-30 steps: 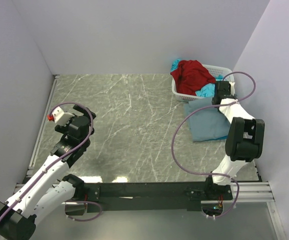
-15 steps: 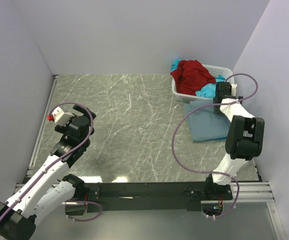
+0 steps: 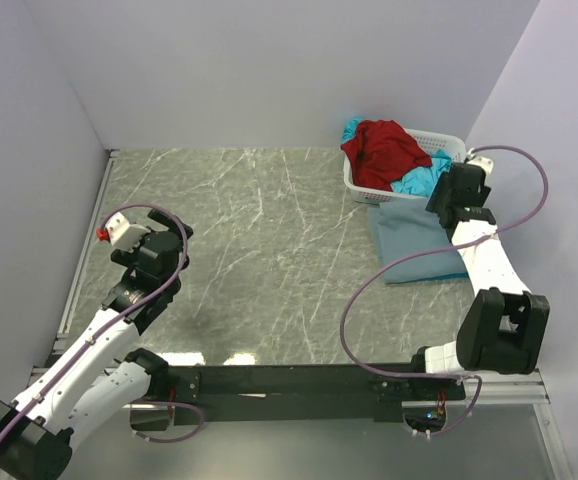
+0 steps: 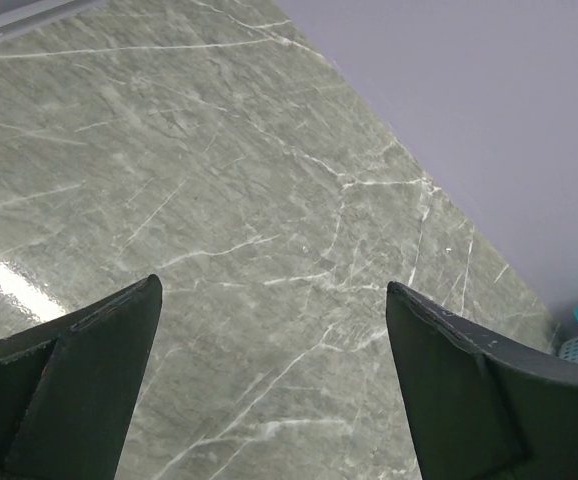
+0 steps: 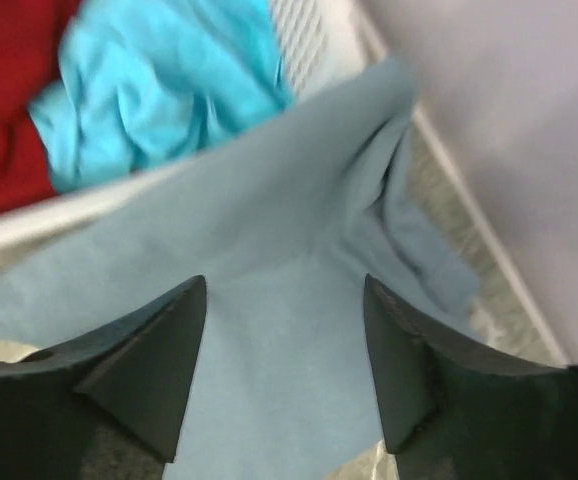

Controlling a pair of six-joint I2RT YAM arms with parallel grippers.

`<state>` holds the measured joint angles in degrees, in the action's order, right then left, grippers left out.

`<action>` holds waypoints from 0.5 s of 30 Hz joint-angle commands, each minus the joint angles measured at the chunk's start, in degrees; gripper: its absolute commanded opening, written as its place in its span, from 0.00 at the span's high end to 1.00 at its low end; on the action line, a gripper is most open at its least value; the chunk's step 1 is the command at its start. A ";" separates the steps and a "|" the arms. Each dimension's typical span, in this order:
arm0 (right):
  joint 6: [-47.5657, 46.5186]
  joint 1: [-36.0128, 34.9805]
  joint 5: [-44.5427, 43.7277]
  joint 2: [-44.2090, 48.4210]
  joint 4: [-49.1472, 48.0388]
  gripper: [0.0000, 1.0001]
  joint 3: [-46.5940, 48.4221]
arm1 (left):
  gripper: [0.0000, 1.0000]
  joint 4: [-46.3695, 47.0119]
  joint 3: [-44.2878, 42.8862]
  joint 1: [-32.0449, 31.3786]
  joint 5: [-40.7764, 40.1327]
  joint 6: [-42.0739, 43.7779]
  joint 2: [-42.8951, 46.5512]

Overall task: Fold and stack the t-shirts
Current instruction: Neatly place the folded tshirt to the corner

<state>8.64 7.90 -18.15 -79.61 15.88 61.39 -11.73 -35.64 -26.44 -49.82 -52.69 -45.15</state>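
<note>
Hovering with right jaws spread wide, gripping nothing, above the far edge of the grey-blue shirt (image 3: 414, 245) (image 5: 289, 300). Spread on the tabletop (image 3: 269, 230) at right, just near of the basket (image 3: 447, 142), far edge up against its wall. Heaped inside: red shirt (image 3: 379, 150) at left, turquoise shirt (image 3: 419, 183) bunched to its right. Holding left jaws likewise parted over marble at near left, well apart from all cloth.
</note>
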 commanded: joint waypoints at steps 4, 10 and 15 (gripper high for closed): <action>4.80 0.71 2.42 -2.73 -4.19 0.32 -3.64 | 0.00 1.44 -1.37 0.24 0.16 1.09 1.11; 6.64 2.82 5.66 -9.23 -7.00 0.33 -4.26 | 0.01 1.27 -1.63 0.24 0.16 1.10 0.50; 9.02 4.31 6.99 -14.07 -7.62 0.32 -5.83 | 0.01 -0.22 -2.07 0.24 -1.85 0.83 0.50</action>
<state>15.25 11.38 -12.38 -92.31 10.41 56.84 -11.90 -35.64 -26.44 -49.98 -52.60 -44.84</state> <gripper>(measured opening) 0.681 0.994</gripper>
